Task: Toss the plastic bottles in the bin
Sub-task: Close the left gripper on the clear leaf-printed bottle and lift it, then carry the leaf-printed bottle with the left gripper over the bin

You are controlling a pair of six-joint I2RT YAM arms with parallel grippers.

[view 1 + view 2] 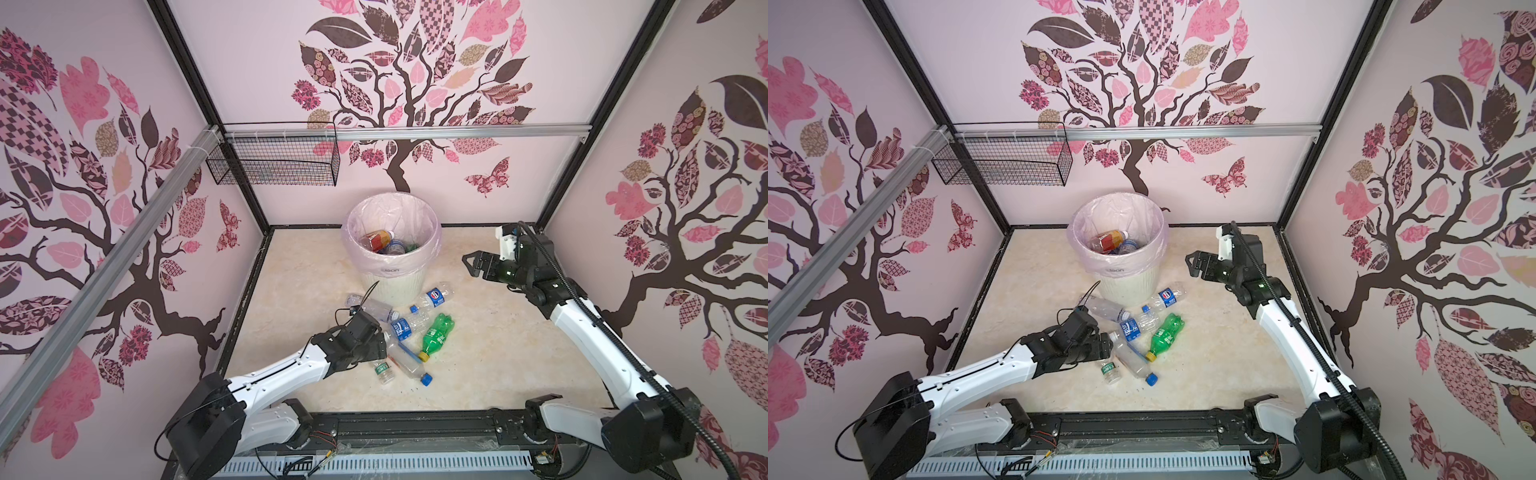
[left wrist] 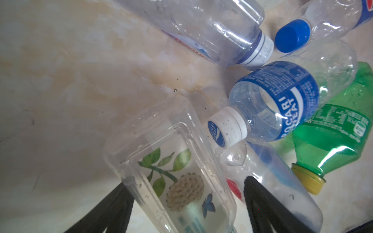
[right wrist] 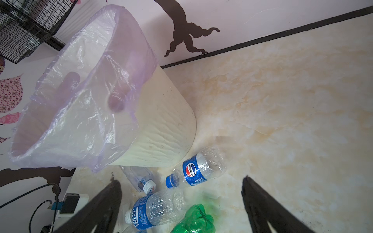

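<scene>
Several plastic bottles lie in a pile in front of the bin [image 1: 390,286]: a Pepsi bottle [image 1: 434,296], a Pocari Sweat bottle [image 1: 405,326], a green bottle [image 1: 436,334] and a clear blue-capped bottle [image 1: 409,365]. My left gripper [image 1: 384,343] is down at the pile's left edge. In the left wrist view its jaws [image 2: 185,181] straddle a clear square bottle with a flower label [image 2: 167,161]; one finger touches it, while the other stands slightly apart. My right gripper [image 1: 469,266] hangs open and empty to the right of the bin. More bottles, one red-labelled [image 1: 378,240], lie inside the bin.
A black wire basket [image 1: 274,162] hangs on the back wall, upper left. Patterned walls close in the floor on three sides. The arms' black base rail [image 1: 415,432] runs along the front. A loose cable [image 1: 365,297] loops above the left wrist.
</scene>
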